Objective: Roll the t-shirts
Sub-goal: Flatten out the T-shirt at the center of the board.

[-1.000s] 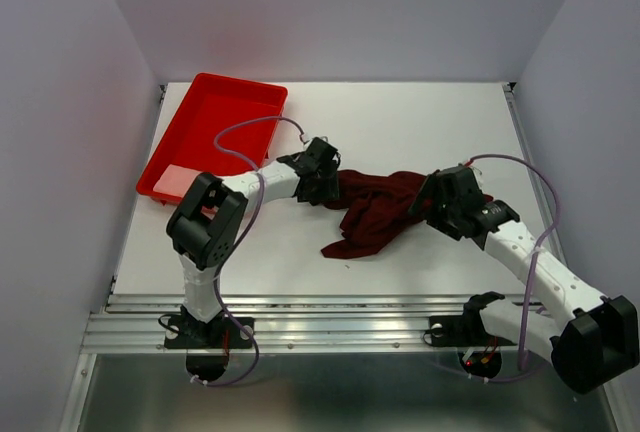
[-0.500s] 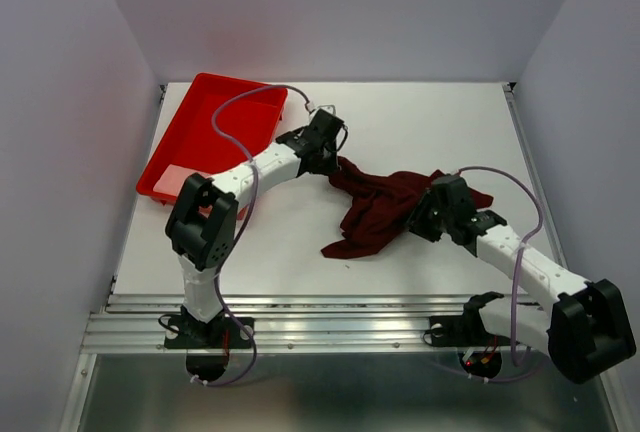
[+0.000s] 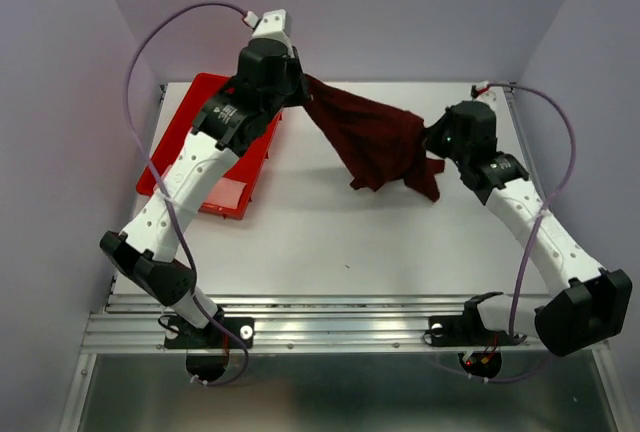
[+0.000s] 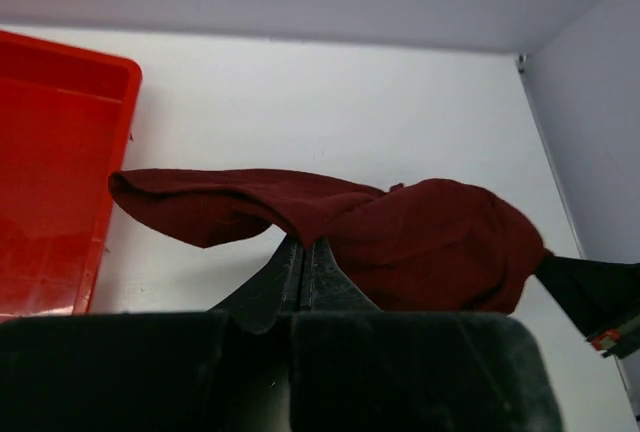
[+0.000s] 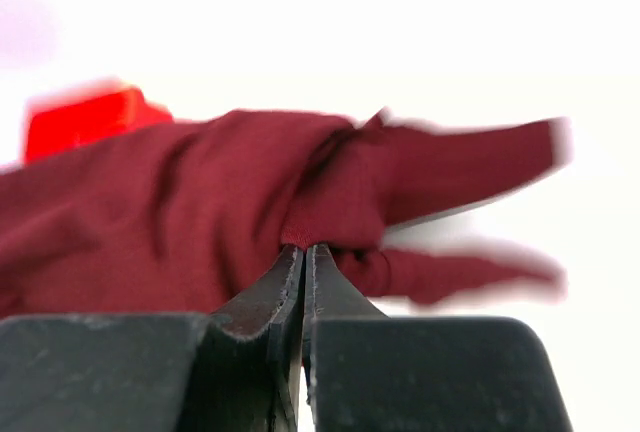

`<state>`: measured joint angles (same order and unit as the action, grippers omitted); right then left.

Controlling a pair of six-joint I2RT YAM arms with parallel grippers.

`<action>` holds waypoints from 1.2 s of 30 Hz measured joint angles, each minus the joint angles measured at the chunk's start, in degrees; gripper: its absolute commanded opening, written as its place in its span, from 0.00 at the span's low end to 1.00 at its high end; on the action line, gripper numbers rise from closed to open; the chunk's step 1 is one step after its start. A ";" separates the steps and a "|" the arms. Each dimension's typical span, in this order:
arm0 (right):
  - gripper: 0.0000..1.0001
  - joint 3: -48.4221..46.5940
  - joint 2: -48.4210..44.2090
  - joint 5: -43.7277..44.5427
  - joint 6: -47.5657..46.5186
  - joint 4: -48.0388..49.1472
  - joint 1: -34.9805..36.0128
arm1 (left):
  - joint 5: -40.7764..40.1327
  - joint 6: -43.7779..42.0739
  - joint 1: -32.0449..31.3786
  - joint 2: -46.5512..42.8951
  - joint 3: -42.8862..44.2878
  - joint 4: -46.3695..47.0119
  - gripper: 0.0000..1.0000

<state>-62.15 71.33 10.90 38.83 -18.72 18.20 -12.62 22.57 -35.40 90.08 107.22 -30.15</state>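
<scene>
the tray lies at the far left of the table. just right of the tray and above it, the left gripper has its jaws closed on one edge of the shirt. the shirt hangs right of the tray, slung between both grippers and bunched in the middle. farther right of the tray, the right gripper pinches the other edge, jaws tight on cloth. to do this well, i judge the arms should draw apart evenly until the cloth goes taut, then lay it flat right of the tray before rolling. the table is white and smooth, and pale lilac walls close in beyond the tray.
</scene>
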 measured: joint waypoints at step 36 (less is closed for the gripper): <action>0.01 -24.22 -11.61 15.78 -16.63 -6.73 -1.25 | 8.28 -3.65 4.98 -8.76 10.47 -0.87 0.00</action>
<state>-86.37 59.72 26.68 22.20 -25.45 16.95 -4.34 18.92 -30.41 81.32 117.69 -31.03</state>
